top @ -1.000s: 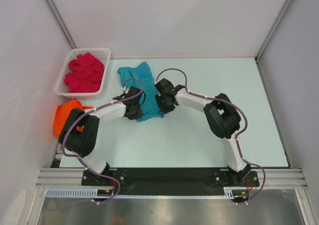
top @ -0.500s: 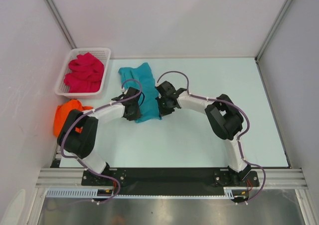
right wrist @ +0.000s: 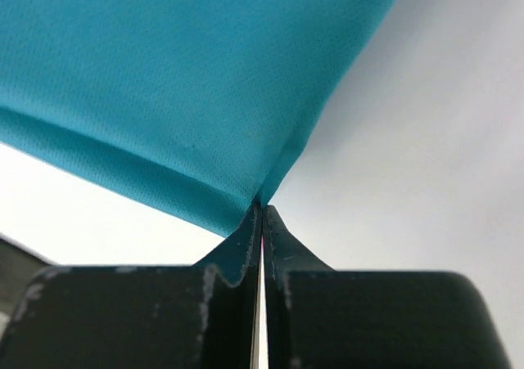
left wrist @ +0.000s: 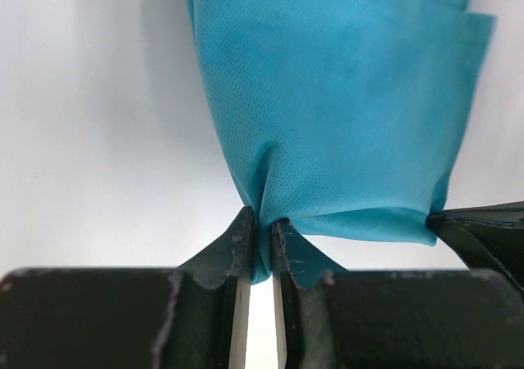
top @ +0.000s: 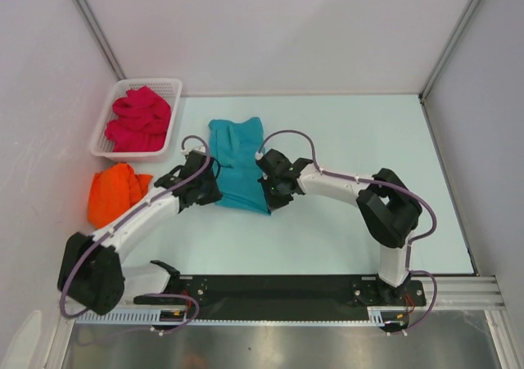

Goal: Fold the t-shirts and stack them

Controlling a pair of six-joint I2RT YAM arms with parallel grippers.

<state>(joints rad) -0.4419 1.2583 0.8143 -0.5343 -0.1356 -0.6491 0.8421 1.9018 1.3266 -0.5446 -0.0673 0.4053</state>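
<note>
While no stack exists yet, surface carries the teal-blue t-shirt at its middle, seemingly part-folded | crimson-pink t-shirt bunched in far-left basket, orange t-shirt crumpled at left: both unfolded | left fingers and right fingers each pinch a near corner of the teal-blue t-shirt

White lattice basket at upper left, set on pale green tabletop beside the left wall. Black mounting plate along the bottom; below it, seemingly brushed metal sheet.
</note>
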